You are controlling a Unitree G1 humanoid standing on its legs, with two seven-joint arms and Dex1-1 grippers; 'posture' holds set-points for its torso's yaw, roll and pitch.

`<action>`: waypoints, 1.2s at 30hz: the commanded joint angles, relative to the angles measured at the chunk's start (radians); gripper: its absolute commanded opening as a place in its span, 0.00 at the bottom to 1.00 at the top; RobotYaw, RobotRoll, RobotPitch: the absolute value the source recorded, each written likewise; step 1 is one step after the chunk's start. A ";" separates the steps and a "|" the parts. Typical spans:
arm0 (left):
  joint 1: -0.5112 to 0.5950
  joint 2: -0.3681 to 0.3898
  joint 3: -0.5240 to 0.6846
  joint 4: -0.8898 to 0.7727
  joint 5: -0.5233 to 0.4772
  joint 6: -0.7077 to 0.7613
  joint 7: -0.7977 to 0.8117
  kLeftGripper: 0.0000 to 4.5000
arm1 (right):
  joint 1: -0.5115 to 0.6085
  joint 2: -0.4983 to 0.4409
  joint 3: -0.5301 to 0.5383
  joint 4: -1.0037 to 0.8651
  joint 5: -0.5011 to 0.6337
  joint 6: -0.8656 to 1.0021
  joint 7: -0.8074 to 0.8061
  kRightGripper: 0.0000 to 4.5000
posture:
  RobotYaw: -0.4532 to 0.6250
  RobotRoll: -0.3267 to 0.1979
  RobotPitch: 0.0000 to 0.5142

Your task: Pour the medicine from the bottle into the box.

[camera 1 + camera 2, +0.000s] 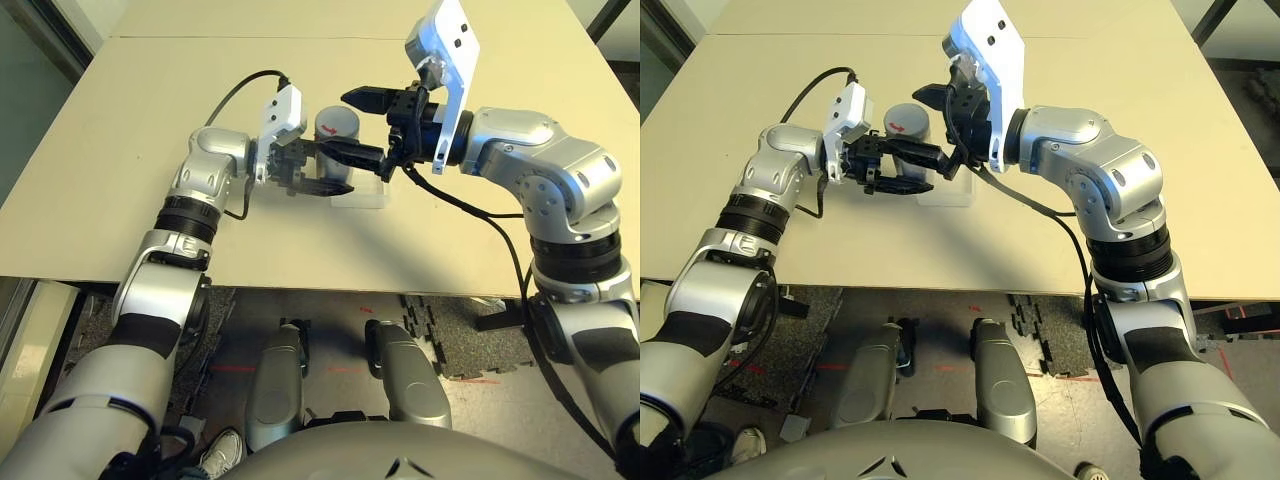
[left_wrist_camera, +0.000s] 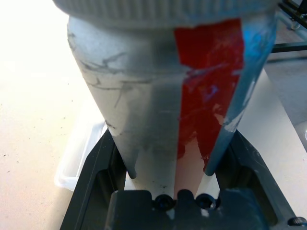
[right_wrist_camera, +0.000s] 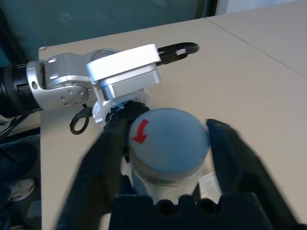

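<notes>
Silver, jointed robot arms are reaching forward over a wide, smooth tan table (image 1: 110, 120) toward a small silver-grey and white cylindrical bottle with a red marking (image 2: 153, 96), which is the landmark for everything else. Topping it is a round grey cap with a curved red arrow (image 3: 168, 136).

To the left of the bottle, the left gripper, two black fingers under a white camera housing (image 1: 322, 167), is clamping firmly on the bottle's body. To the bottle's right, the right gripper, also two black fingers (image 3: 165, 127), is closing on the cap, one finger on each side of it. The cap is sitting on the bottle's upper end, covering its mouth.

On the robot's side of the bottle and slightly to its right, a small, shallow square box of clear plastic with rounded corners (image 1: 362, 193) is lying on the table, partly hidden behind the black fingers. A black cable (image 1: 240, 88) is looping over the table to the left of the bottle. Well below the bottle, beyond the table's near edge, a pale shoe (image 1: 222, 455) is resting on the floor (image 1: 330, 375).
</notes>
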 commanded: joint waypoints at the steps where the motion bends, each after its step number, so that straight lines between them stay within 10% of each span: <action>1: -0.011 -0.005 -0.009 -0.003 0.012 -0.006 0.002 0.60 | 0.000 -0.002 0.004 -0.012 -0.003 0.000 0.006 0.56 | 0.37 0.62 0.34; 36: 0.099 0.143 -0.057 -0.780 -0.262 0.547 -0.086 0.60 | -0.186 -0.158 -0.021 0.324 0.070 -0.193 0.629 0.56 | 0.46 0.62 0.42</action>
